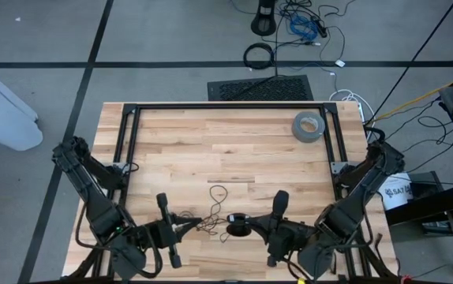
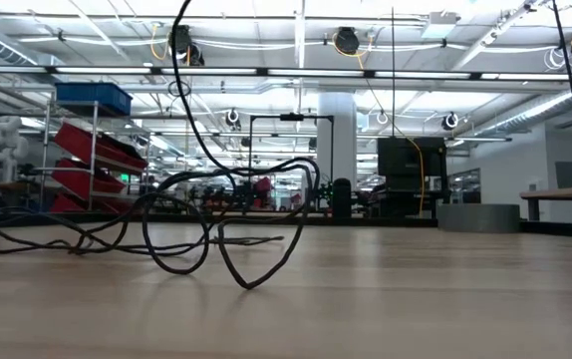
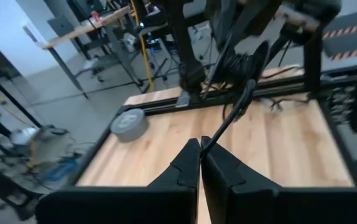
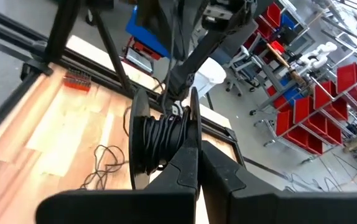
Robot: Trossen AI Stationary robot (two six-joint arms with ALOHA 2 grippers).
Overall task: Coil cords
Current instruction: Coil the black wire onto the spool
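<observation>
The cord is a thin black wire. Part of it lies in loose loops (image 1: 217, 207) on the wooden table near the front; in the low view the loops (image 2: 216, 224) rest on the tabletop and one strand (image 2: 178, 60) rises out of frame. The rest is wound on a black spool (image 4: 160, 140), which my right gripper (image 1: 252, 229) holds shut, raised above the table's front middle. My left gripper (image 1: 189, 225) faces it from the left, shut on a strand that runs across to the spool (image 3: 244, 62). My left gripper pinches a single strand of the cord (image 3: 211, 138) between its two fingertips, coming nearly level from the table's left. From the tips the strand runs on in a straight line up to the spool, clear of the table. My right gripper pinches the rim of one of the spool's end discs (image 4: 193, 134) between its two fingers, coming nearly level from the table's right. The spool stands beyond the fingertips, clear of the table, with the wound cord between its two discs.
A grey tape roll (image 1: 308, 126) lies at the table's far right corner. A black metal frame (image 1: 226, 106) runs along the far and side edges. Bare wood lies between the loops and the far edge.
</observation>
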